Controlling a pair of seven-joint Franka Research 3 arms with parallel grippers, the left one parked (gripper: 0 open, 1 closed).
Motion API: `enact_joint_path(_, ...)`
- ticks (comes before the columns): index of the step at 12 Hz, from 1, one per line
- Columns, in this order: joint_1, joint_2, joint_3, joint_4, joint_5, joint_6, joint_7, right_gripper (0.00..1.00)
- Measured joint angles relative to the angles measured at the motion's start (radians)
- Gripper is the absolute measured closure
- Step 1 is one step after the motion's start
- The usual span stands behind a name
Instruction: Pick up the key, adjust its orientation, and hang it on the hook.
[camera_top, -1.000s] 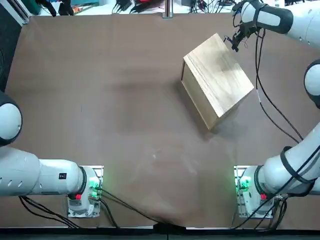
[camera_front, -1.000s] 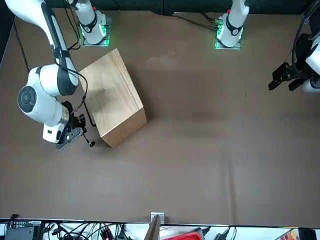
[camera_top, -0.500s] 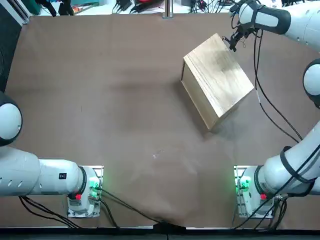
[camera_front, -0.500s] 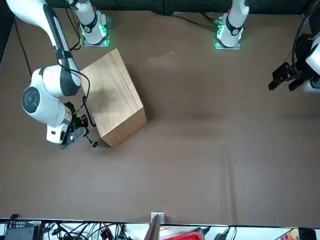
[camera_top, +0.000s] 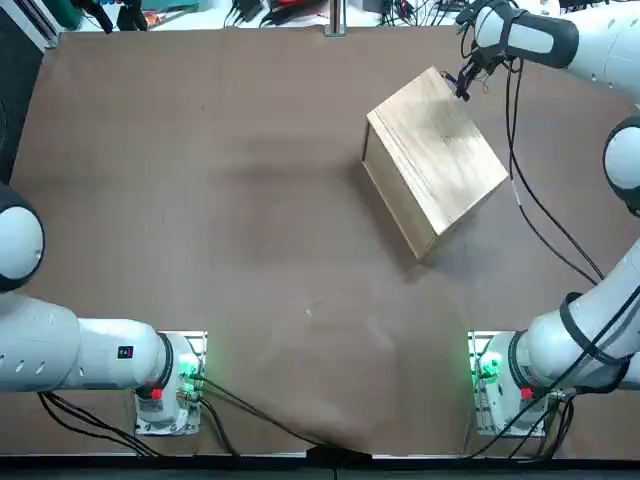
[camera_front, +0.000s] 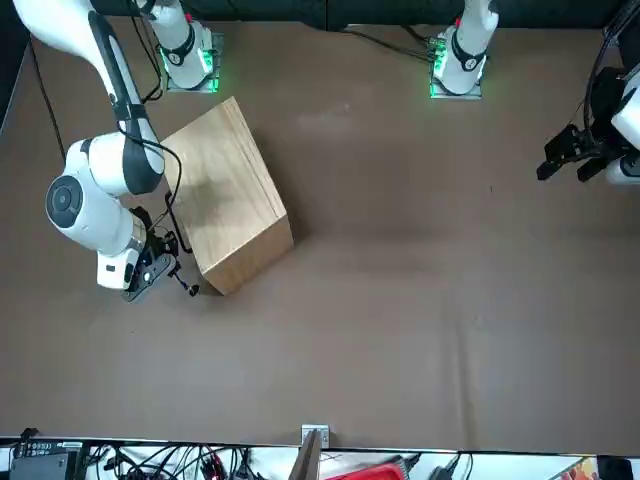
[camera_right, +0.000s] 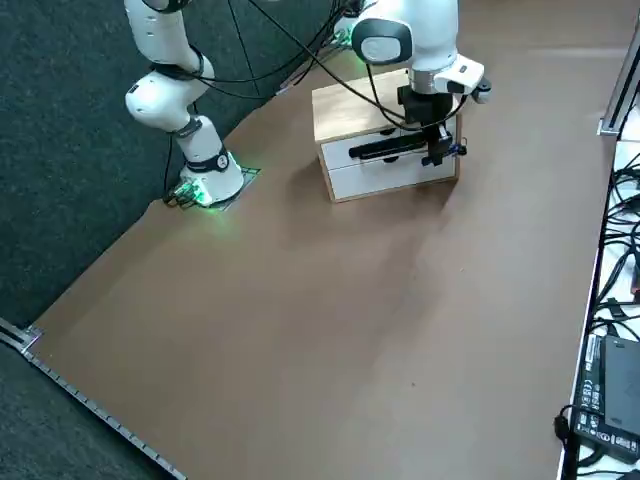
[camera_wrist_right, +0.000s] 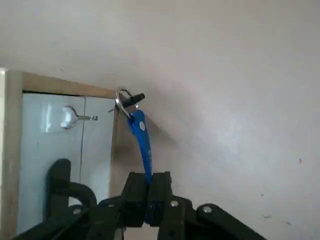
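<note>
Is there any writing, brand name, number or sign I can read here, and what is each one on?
None can be read with certainty.
Blue tag on the key ring, held by the right gripper: faint marks, too small to read.
Black device at the table's edge: pale print, too small to read.

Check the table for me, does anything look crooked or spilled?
No spill is visible. The wooden box sits askew on the table; the right claw, beside its drawers, grips a blue strap carrying the key.
</note>
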Motion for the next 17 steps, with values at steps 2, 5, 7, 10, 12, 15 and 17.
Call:
enact_joint_path(2,0.000,0.009,0.001,0.011,0.000,0.000,-0.003,0.96)
enact_joint_path(5,0.002,0.018,0.005,0.016,0.000,0.000,-0.005,0.96)
enact_joint_path(7,0.005,0.018,0.007,0.016,0.000,0.000,-0.006,0.96)
enact_joint_path(10,0.010,0.018,0.010,0.016,0.000,-0.001,-0.020,0.96)
enact_joint_path(12,0.011,0.018,0.009,0.016,0.000,-0.005,-0.045,0.96)
enact_joint_path(15,0.011,0.018,0.009,0.016,0.000,-0.029,-0.069,0.96)
enact_joint_path(17,0.009,0.018,0.009,0.016,0.000,-0.035,-0.082,0.96)
